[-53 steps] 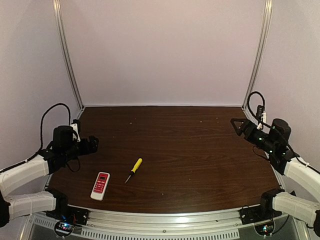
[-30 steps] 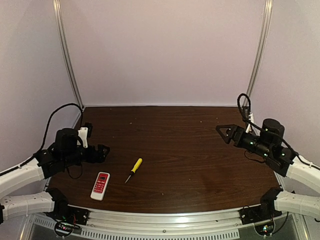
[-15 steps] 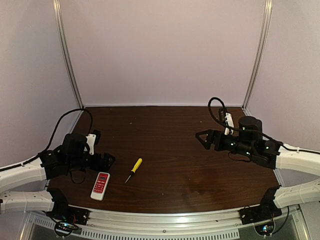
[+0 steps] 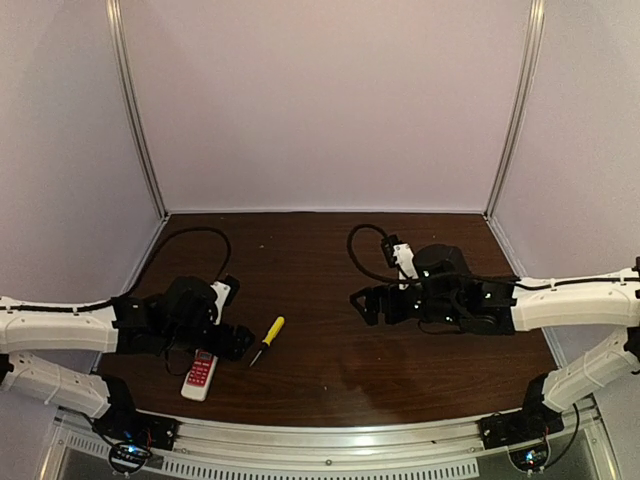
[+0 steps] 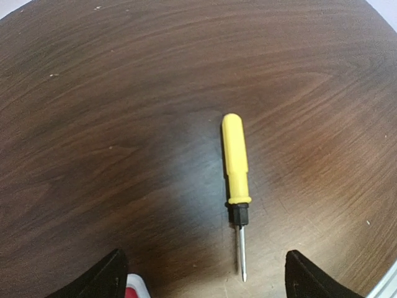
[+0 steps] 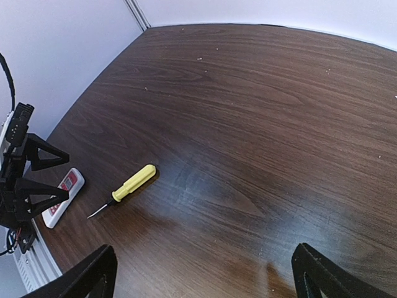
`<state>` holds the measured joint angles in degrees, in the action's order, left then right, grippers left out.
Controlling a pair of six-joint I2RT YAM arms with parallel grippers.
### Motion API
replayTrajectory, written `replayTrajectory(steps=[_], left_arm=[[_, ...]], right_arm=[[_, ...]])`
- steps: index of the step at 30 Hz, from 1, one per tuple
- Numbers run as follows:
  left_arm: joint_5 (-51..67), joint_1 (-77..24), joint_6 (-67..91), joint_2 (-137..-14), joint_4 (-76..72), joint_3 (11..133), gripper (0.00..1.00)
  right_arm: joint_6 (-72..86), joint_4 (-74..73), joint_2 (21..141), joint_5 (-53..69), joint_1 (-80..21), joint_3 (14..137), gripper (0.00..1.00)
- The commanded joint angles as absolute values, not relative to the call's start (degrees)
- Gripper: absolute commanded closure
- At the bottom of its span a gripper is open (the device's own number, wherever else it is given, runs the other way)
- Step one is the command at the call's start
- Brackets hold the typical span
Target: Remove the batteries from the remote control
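Observation:
The remote control [image 4: 200, 372] lies red button face up near the table's front left; it also shows in the right wrist view [image 6: 62, 197], and only its corner [image 5: 135, 289] shows in the left wrist view. My left gripper [image 4: 232, 343] is open and empty, hovering just over the remote's far end. My right gripper [image 4: 366, 304] is open and empty above the table's middle, well right of the remote. The left gripper also shows in the right wrist view [image 6: 40, 177]. No batteries are in view.
A yellow-handled screwdriver [image 4: 267, 339] lies just right of the remote, tip toward the front edge; it also shows in the left wrist view [image 5: 236, 171] and the right wrist view [image 6: 127, 186]. The dark wooden table [image 4: 400, 370] has white walls behind and at both sides.
Both arms have swung inward from the table's sides. The left gripper has come over the remote's far end; the right gripper has moved left toward the table's middle. Remote and screwdriver have not moved.

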<state>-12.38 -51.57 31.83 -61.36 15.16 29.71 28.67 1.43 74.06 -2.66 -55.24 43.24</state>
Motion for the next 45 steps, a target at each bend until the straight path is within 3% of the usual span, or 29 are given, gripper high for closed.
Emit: replayTrajectory(steps=[1, 10, 20, 27, 33, 45], left_arm=[[-16.43, -55.74, 32.66, -66.77, 13.18, 33.28, 0.12], [-25.83, -61.49, 43.13, -73.99, 20.73, 36.68, 0.16], [-28.75, -61.99, 55.00, -62.68, 31.71, 30.18, 0.16], [-28.97, -61.97, 64.88, -61.16, 39.94, 27.80, 0.11], [-28.53, -61.97, 66.87, -61.28, 41.25, 26.01, 0.03], [-24.26, -61.42, 65.03, -57.27, 39.41, 23.32, 0.04]], right_arm=[[28.20, -2.43, 77.09, -8.09, -57.34, 46.13, 0.00], [29.47, -4.03, 78.43, -10.96, -58.92, 45.89, 0.00], [30.96, -5.77, 76.95, -14.15, -60.07, 43.41, 0.00], [31.82, -5.32, 75.30, -15.10, -60.90, 41.22, 0.00], [31.90, -5.85, 74.98, -15.98, -61.04, 40.70, 0.00], [31.68, -5.28, 76.28, -16.68, -61.22, 39.97, 0.00]])
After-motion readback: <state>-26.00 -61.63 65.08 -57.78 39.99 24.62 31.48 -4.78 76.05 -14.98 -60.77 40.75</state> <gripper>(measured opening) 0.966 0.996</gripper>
